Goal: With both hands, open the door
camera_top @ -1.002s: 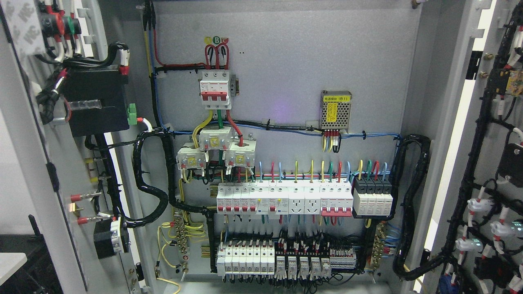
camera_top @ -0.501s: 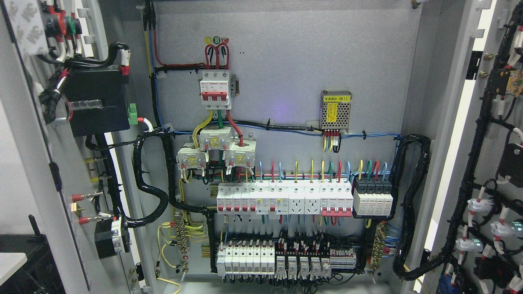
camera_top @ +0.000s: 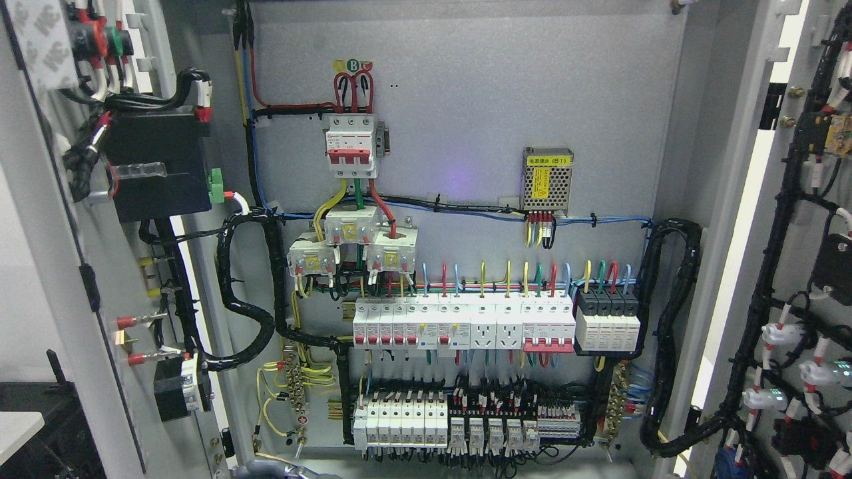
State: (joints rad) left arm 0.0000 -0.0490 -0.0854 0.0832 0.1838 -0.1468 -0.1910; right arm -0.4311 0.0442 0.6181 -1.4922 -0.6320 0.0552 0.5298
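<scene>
Both doors of the grey electrical cabinet stand swung wide. The left door [camera_top: 46,279] shows its inner face with a black box [camera_top: 156,166] and red and green button backs. At the right edge is the right door [camera_top: 815,233], with a black wire harness [camera_top: 765,293] running down it. A small grey rounded part of my right arm or hand [camera_top: 266,470] shows at the bottom edge, below the cabinet's lower left corner. It touches neither door. My left hand is out of view.
Inside the cabinet [camera_top: 466,100] are a red-and-white main breaker [camera_top: 351,146], a mesh power supply [camera_top: 547,178], rows of white breakers [camera_top: 459,324] and terminal blocks [camera_top: 426,422]. Thick black cable looms [camera_top: 669,332] hang at both sides. A dark table [camera_top: 33,426] stands at the lower left.
The left door has swung slightly inward between the first frame and now. A grey part of my right arm has come into view at the bottom edge.
</scene>
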